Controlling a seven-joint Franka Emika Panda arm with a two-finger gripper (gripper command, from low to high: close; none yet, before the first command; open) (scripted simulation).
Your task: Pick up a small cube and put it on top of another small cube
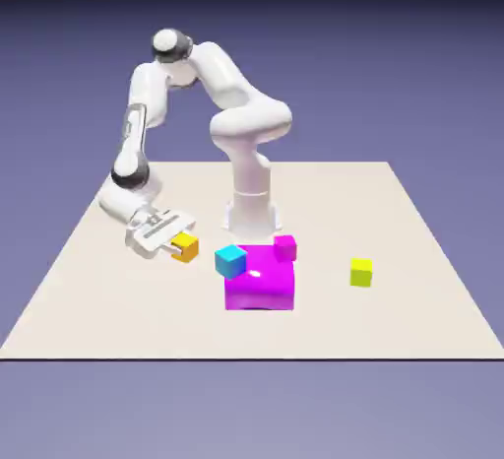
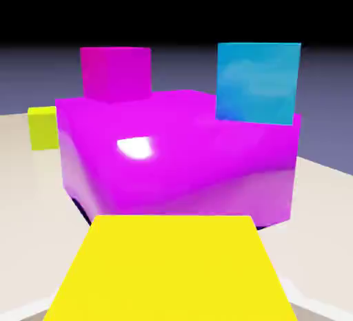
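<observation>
We are holding the small orange-yellow cube [image 2: 176, 268] pinched between the jaws of the gripper [image 1: 175, 241] low over the bench [image 1: 89, 299], at the exterior view's left, so a thin grip could be letting it twist or slip as we lift. Beyond it the big magenta block [image 2: 179, 158], carrying the cyan cube [image 2: 258, 82] and the small magenta cube [image 2: 115, 71], is standing between us and the lime cube [image 2: 42, 128]; carrying too low, we risk clipping that pile, and releasing off-centre risks toppling the stack.

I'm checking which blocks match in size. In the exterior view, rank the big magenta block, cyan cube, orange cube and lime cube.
1. Big magenta block, clearly largest.
2. Cyan cube, orange cube and lime cube: near-identical, too close to rank.
</observation>
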